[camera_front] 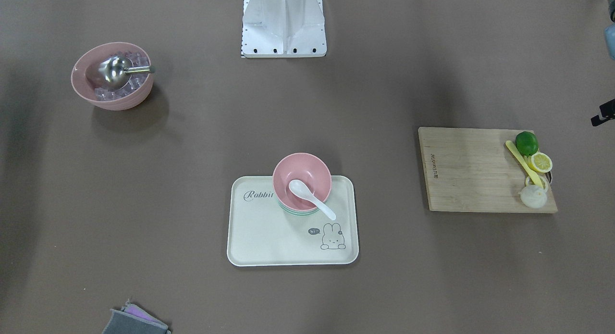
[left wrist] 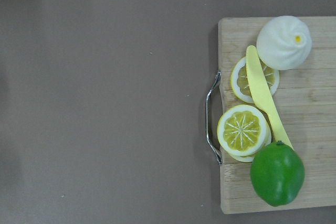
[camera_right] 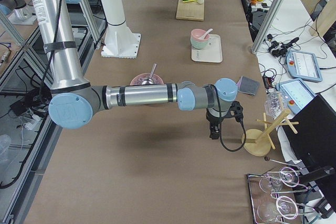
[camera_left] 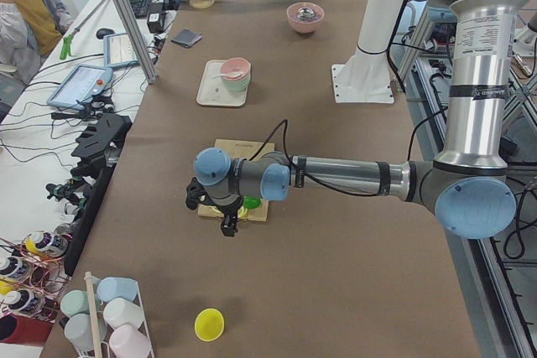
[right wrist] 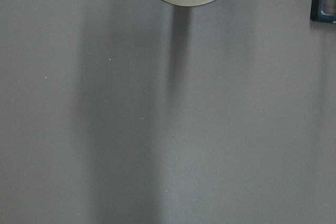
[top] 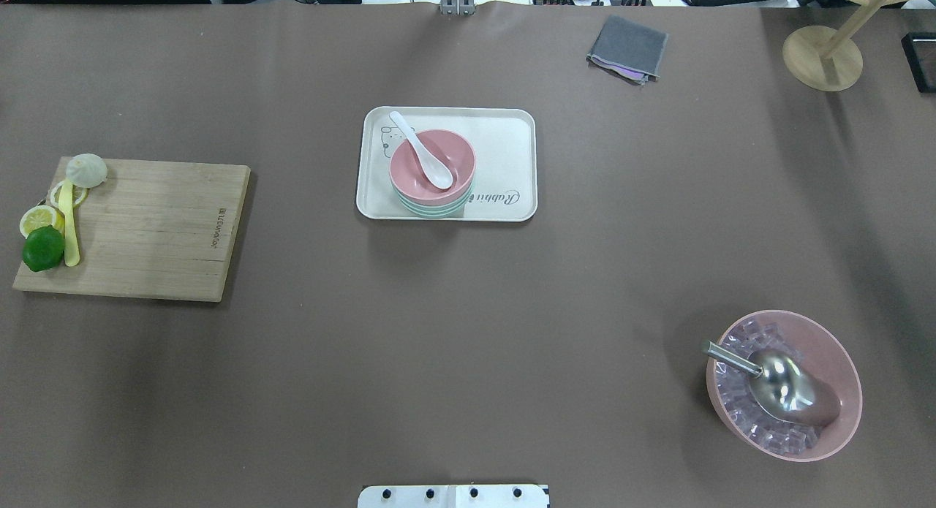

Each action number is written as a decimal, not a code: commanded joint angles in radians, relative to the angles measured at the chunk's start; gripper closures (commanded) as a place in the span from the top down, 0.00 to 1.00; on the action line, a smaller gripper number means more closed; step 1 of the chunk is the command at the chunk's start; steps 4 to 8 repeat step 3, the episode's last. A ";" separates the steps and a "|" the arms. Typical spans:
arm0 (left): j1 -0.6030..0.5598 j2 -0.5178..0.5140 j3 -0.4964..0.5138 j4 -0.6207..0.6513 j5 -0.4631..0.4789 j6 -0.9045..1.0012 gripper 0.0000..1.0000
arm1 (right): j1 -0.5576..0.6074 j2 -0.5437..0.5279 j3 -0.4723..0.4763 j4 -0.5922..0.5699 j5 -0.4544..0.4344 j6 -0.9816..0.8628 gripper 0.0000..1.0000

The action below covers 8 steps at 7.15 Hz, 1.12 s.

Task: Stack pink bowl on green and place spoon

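Note:
A pink bowl sits stacked on a green bowl on the cream rabbit tray. A white spoon lies in the pink bowl, its handle over the rim. The stack also shows in the front view: pink bowl, spoon, tray. My left gripper hangs over the end of the cutting board, far from the tray. My right gripper hangs near the wooden stand, far from the tray. Both show only in the side views; both are open.
A wooden cutting board carries a lime, lemon slices, a yellow knife and a bun. A large pink bowl holds ice cubes and a metal scoop. A grey cloth and a wooden stand lie at the far edge.

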 commanded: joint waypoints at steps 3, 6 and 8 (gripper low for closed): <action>0.000 -0.002 -0.003 -0.001 0.004 0.000 0.99 | -0.001 -0.002 -0.001 0.000 0.001 -0.001 1.00; 0.000 -0.002 -0.003 -0.001 0.004 0.000 0.99 | -0.001 -0.002 -0.001 0.000 0.001 -0.001 1.00; 0.000 -0.002 -0.003 -0.001 0.004 0.000 0.99 | -0.001 -0.002 -0.001 0.000 0.001 -0.001 1.00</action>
